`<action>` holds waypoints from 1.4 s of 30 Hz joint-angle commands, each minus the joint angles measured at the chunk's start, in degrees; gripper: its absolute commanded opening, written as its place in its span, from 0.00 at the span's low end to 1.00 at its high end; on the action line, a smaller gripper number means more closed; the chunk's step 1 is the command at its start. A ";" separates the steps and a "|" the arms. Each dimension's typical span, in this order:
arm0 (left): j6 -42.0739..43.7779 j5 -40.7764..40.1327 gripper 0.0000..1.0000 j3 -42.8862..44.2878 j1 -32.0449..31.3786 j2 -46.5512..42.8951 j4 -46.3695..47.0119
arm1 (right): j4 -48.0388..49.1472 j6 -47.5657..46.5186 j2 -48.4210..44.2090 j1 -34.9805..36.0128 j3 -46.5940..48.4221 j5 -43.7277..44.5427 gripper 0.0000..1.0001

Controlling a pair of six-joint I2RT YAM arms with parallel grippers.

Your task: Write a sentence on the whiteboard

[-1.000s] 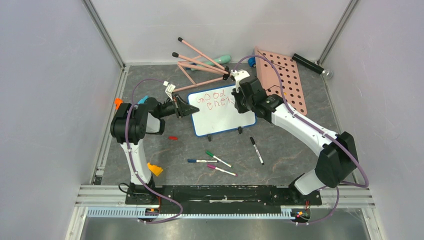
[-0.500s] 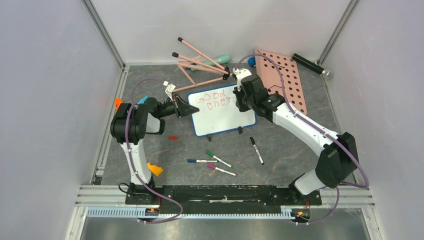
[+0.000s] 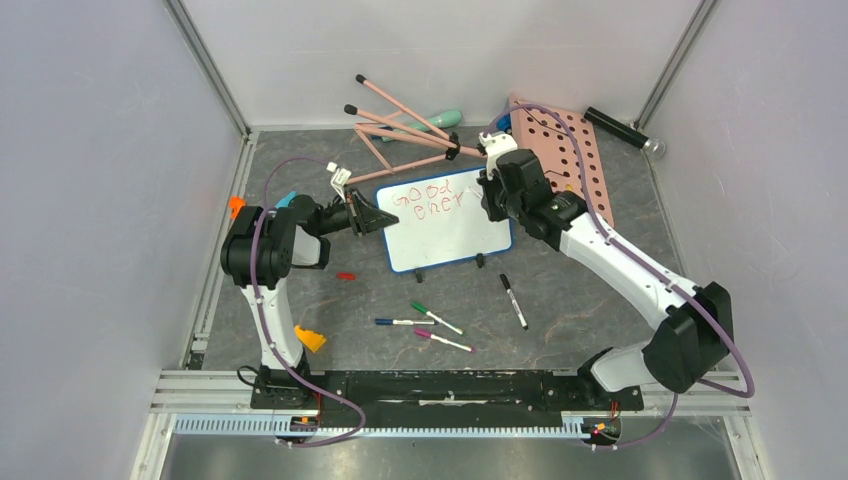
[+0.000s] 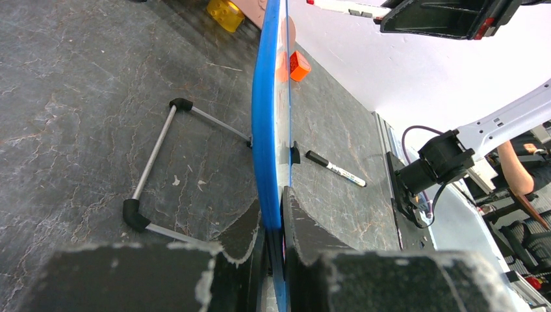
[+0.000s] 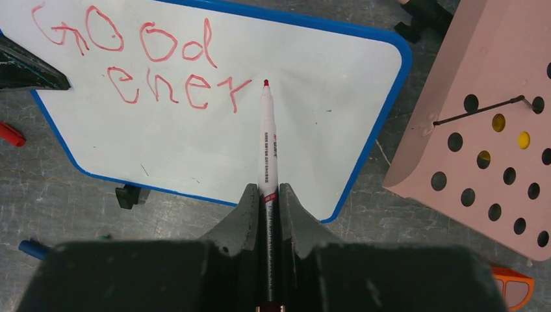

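Note:
The whiteboard (image 3: 450,235), white with a blue rim, stands tilted on its black feet at mid-table. The sentence (image 3: 430,197) is in red marker and reads "good" over "ener" (image 5: 140,65). My left gripper (image 3: 378,218) is shut on the whiteboard's left rim (image 4: 266,97), one finger on each face (image 4: 273,195). My right gripper (image 5: 267,188) is shut on a red marker (image 5: 268,143). The marker's tip is over the board, just right of the last letter. In the top view this gripper (image 3: 490,195) is at the board's upper right corner.
A pink pegboard (image 3: 565,160) leans right of the board, close to my right wrist. Pink rods (image 3: 400,130) lie behind the board. Black (image 3: 513,300), green (image 3: 436,317), blue (image 3: 403,322) and purple (image 3: 442,340) markers lie in front. A red cap (image 3: 346,275) sits near the left arm.
My right arm has shifted slightly to the right with the marker. The left gripper and the board have not moved.

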 commanded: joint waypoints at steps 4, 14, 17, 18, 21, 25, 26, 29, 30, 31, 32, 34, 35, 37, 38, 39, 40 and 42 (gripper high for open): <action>4.84 0.45 0.02 0.93 0.48 1.13 3.85 | 1.21 -1.40 -2.76 -0.37 -2.64 2.59 0.00; 4.80 0.78 0.02 1.14 0.48 1.04 3.85 | 6.01 -0.94 -6.14 -0.45 -7.51 1.45 0.00; 4.71 1.05 0.02 1.36 0.47 1.09 3.87 | 6.58 -1.08 -6.96 -0.47 -8.42 1.52 0.00; 4.71 1.05 0.02 1.42 0.54 1.01 3.85 | 7.27 -0.95 -7.68 -0.45 -9.10 1.46 0.00; 4.66 1.06 0.02 1.36 0.48 1.03 3.85 | 10.60 -0.86 -9.97 -0.45 -12.38 0.92 0.00; 4.71 1.19 0.02 1.41 0.46 1.01 3.85 | 8.75 -1.61 -7.79 -0.45 -10.63 1.73 0.00; 4.68 1.19 0.02 1.36 0.52 1.05 3.85 | 8.24 -1.74 -7.17 -0.45 -9.91 1.84 0.00; 4.66 1.30 0.02 1.43 0.52 1.02 3.85 | 8.26 -2.03 -5.94 -0.41 -9.05 1.06 0.00; 4.64 1.29 0.02 1.45 0.52 0.93 3.85 | 8.32 -1.91 -5.73 -0.43 -8.86 1.08 0.00; 4.70 1.27 0.02 1.40 0.49 0.96 3.85 | 8.40 -1.69 -5.46 -0.45 -8.69 1.00 0.00; 4.68 1.25 0.02 1.39 0.46 0.94 3.85 | 8.44 -1.48 -5.24 -0.45 -8.53 0.95 0.00; 4.70 1.23 0.02 1.42 0.48 0.90 3.85 | 8.86 -1.45 -5.11 -0.45 -8.34 0.19 0.00; 4.71 1.23 0.02 1.40 0.49 0.94 3.86 | 9.11 -1.40 -4.97 -0.48 -8.15 -0.07 0.00; 4.71 1.25 0.02 1.42 0.47 0.98 3.85 | 9.32 -1.35 -4.81 -0.45 -7.90 -0.39 0.00; 4.66 1.23 0.02 1.45 0.54 1.02 3.85 | 9.33 -1.34 -4.81 -0.45 -7.78 -0.47 0.00; 4.71 1.23 0.02 1.45 0.48 0.95 3.85 | 9.49 -1.36 -4.88 -0.45 -7.65 -0.68 0.00; 4.69 1.23 0.02 1.45 0.50 0.97 3.85 | 9.56 -1.35 -4.96 -0.45 -7.55 -0.99 0.00; 4.66 1.28 0.02 1.45 0.52 1.00 3.85 | 9.47 -1.30 -4.63 -0.45 -7.25 -1.46 0.00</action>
